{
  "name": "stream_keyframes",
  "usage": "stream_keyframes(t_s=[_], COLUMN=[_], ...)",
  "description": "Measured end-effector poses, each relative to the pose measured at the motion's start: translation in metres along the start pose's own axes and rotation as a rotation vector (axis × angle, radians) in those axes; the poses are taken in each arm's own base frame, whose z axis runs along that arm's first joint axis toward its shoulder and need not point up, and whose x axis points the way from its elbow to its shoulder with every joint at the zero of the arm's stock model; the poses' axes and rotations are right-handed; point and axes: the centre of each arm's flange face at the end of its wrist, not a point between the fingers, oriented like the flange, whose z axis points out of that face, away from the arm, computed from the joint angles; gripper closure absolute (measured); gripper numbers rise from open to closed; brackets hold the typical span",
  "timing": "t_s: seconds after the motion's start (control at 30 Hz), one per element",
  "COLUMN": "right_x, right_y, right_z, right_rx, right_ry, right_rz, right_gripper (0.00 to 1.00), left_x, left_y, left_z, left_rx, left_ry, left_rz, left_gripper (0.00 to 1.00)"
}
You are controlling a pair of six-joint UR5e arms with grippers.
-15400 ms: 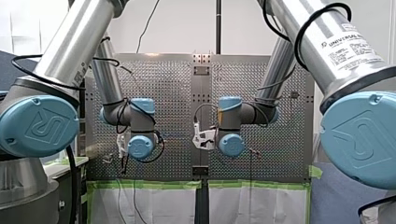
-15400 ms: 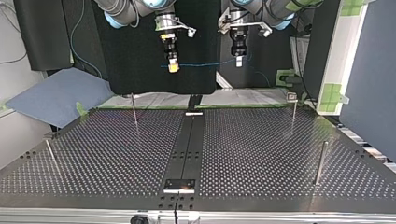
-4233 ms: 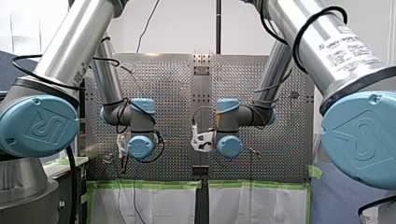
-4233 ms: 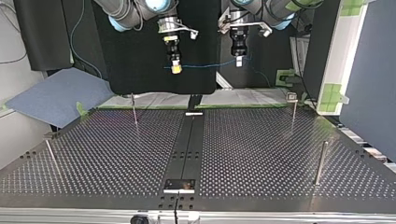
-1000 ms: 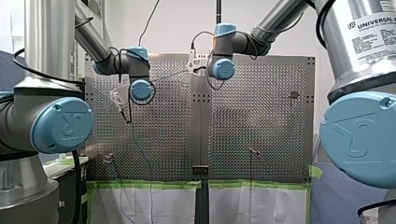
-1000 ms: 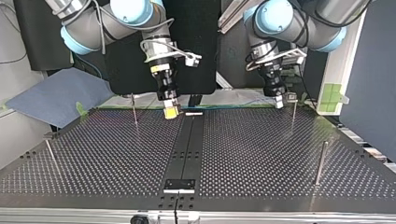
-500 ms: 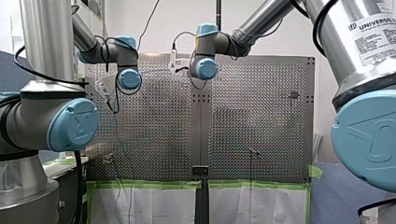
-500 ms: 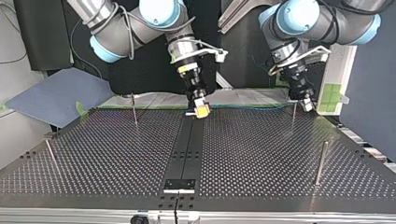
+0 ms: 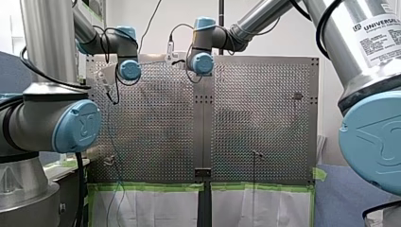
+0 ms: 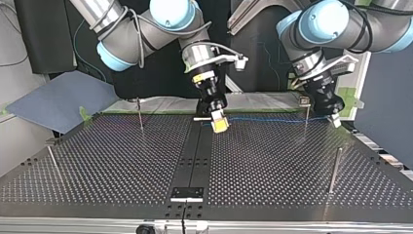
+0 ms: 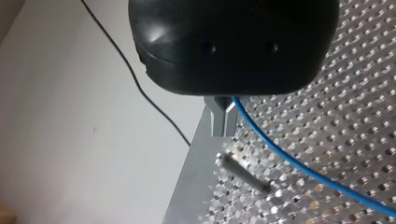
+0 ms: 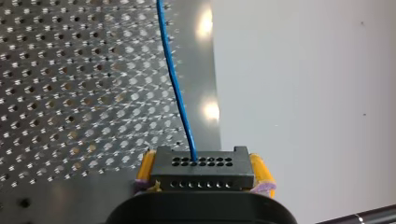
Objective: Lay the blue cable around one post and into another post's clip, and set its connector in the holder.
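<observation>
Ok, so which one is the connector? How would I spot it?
Find the big holey table and the black strip down its middle. By the strip's far end in the top view hangs my right tool. Between its yellow pads sits the connector: a small black block with rows of tiny holes, the only thing the blue cable plugs into.

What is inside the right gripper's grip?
A black connector sits between the right gripper's yellow pads, the blue cable leaving its top. Its lower part is hidden by the gripper body.

blue cable [image 12: 175, 84] cut off, connector [image 12: 201, 163] base behind R hand [image 12: 203, 173]
</observation>
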Motion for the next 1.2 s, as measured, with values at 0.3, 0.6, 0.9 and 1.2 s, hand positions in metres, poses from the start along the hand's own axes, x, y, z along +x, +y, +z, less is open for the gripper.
stream_keyframes(t_s=[0.3,0.6,0.9,1.2], right_x=[0.012,0.028,0.036,0.032], right_y=[-0.004,-0.010,-0.014,-0.018], right_z=[0.012,0.026,0.042,0.060], right_rx=[0.007,0.013,0.023,0.026], right_ry=[0.017,0.041,0.053,0.046], right_rz=[0.005,0.008,0.006,0.005], right_gripper=[1.00,1.00,1.00,1.00], left_x=[-0.048,-0.069,-0.084,-0.097], left_y=[-0.009,-0.002,-0.006,0.013], left_z=[0.030,0.066,0.097,0.129], left_rx=[-0.011,-0.003,0.020,0.028], left_ry=[-0.061,-0.072,-0.094,-0.104], left_rz=[-0.030,-0.042,-0.093,-0.115], left_gripper=[1.00,1.00,1.00,1.00])
